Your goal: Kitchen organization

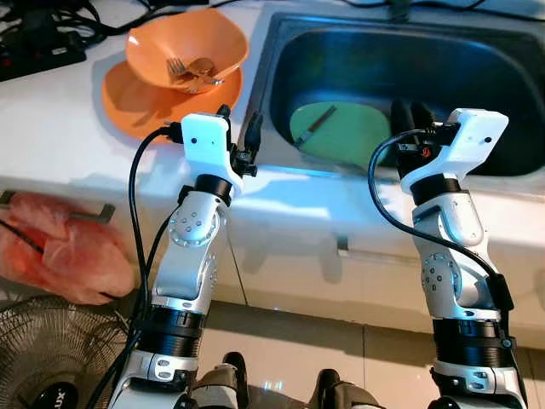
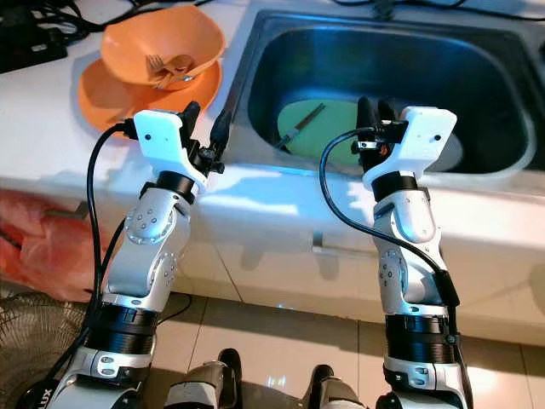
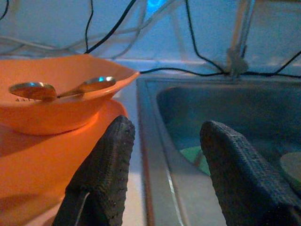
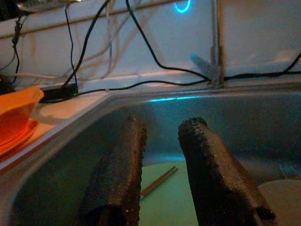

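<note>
Orange bowl (image 1: 187,47) upper left on tabletop (image 1: 51,128); I advise slow approach. Left hand (image 1: 239,128) fingers apart, right hand (image 1: 412,115) slightly apart over sink (image 1: 281,51).

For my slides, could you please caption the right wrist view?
Right end effector open over the sink, above a green plate holding chopsticks.

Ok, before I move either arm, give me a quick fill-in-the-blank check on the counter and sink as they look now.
1. The orange bowl sits on an orange ____.
2. The chopsticks lie on a ____ plate inside the sink.
3. The fork and spoons rest inside the orange ____.
4. The left gripper hovers over the counter edge with its fingers ____.

Missing words: plate; green; bowl; open
</note>
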Motion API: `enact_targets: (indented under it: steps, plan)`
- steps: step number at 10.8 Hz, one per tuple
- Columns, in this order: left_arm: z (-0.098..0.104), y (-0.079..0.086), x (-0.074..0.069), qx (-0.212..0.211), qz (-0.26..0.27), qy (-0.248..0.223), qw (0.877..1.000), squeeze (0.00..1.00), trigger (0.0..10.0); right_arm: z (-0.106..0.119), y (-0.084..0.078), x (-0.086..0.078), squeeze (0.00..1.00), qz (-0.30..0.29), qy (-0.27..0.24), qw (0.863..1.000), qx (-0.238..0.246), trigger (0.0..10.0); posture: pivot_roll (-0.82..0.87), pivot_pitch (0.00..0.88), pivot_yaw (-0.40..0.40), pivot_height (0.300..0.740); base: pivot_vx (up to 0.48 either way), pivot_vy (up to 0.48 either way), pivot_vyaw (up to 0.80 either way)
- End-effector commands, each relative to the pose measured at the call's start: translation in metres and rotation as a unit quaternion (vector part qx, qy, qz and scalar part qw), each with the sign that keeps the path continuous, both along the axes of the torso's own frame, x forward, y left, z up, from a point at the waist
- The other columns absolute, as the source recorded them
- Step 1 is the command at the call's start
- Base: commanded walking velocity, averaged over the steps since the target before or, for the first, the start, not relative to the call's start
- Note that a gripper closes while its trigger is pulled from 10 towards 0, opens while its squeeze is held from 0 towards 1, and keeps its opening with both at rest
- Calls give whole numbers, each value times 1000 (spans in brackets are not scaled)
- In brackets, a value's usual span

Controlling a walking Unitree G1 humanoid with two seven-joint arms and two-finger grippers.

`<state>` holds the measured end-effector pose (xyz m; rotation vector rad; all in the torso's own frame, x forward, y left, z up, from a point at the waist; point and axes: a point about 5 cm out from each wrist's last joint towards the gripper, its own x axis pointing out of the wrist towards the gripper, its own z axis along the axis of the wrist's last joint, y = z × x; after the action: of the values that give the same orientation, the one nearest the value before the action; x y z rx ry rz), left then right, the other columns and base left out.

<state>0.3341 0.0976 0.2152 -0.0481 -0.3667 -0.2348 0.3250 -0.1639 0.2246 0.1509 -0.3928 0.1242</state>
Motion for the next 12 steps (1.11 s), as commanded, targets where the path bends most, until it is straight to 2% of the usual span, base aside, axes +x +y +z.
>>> enact_targets:
  steps: [1,7,12]
  plan:
    - [0,-1,1,1,4,0,1000,0,10000,-2,0,-2,0,0,3,1000,-1,10000,87,228,35,740,442,0,0]
    - [0,-3,0,0,1,-3,1000,0,10000,-3,2,-2,0,5,6,1000,-1,10000,86,232,35,740,414,0,0]
    - [1,-6,-1,-8,-10,-9,1000,0,10000,-4,2,-1,0,7,7,1000,0,10000,85,223,30,740,0,0,0]
